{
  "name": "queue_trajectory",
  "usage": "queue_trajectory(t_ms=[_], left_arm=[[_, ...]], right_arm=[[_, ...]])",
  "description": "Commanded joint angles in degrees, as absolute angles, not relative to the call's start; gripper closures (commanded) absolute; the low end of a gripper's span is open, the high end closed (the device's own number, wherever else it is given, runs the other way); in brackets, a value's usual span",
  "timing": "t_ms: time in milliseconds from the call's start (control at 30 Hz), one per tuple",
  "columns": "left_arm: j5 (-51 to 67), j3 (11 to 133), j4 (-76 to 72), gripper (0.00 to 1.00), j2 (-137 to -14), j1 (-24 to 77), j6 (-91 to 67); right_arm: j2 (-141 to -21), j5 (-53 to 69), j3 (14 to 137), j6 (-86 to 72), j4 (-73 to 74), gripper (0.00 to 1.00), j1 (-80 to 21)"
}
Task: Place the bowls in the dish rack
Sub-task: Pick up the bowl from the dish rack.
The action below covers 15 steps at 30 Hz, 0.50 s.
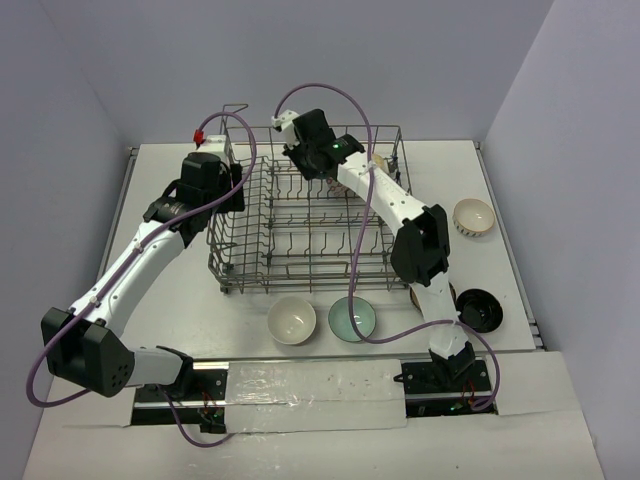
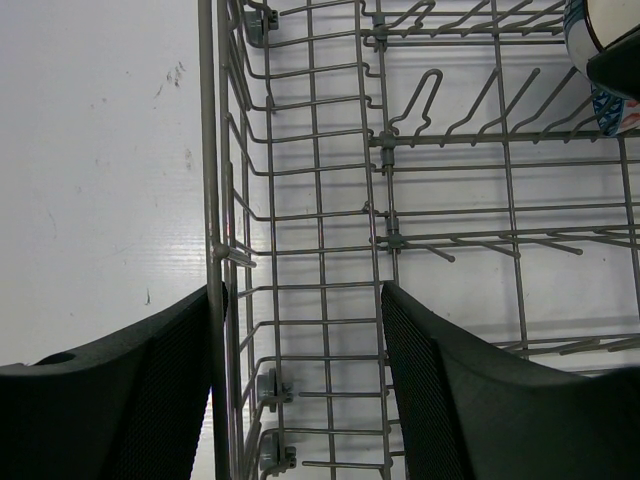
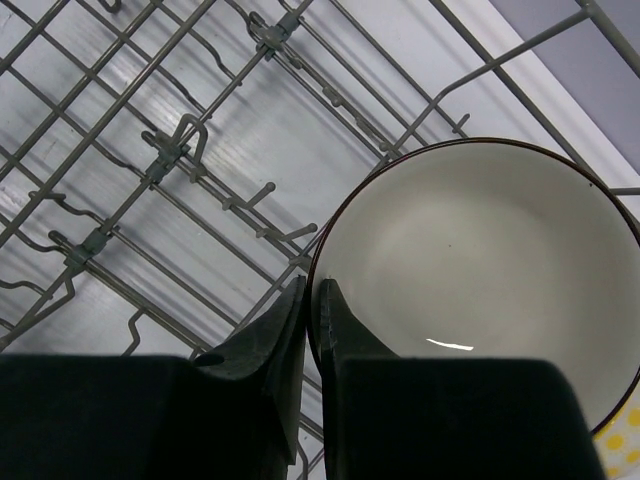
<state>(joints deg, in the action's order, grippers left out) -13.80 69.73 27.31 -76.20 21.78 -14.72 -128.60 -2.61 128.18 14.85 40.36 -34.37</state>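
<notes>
In the right wrist view, my right gripper is shut on the rim of a bowl that is cream inside with a dark red edge. One finger is inside the rim and one outside. This bowl sits above the tines at the back of the dish rack. My left gripper is open and straddles the rack's left wall, holding nothing. In the top view, a white bowl and a pale green bowl sit on the table in front of the rack.
A cream patterned bowl and a black bowl lie on the table right of the rack. A blue-patterned bowl shows at the far corner of the left wrist view. Purple cables loop over the rack.
</notes>
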Motion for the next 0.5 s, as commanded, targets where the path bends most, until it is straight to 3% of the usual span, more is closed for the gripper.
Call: queue_trajectory(t_ms=[0, 467], left_arm=[[-11.60, 69.61, 25.58, 0.32, -75.32, 22.24, -15.73], [-11.16, 69.61, 25.05, 0.30, -74.97, 22.24, -15.65]], right_arm=[[-127.00, -5.54, 128.14, 15.29, 41.39, 1.00, -34.01], [-118.84, -8.79, 129.90, 13.98, 42.63, 1.00, -36.30]])
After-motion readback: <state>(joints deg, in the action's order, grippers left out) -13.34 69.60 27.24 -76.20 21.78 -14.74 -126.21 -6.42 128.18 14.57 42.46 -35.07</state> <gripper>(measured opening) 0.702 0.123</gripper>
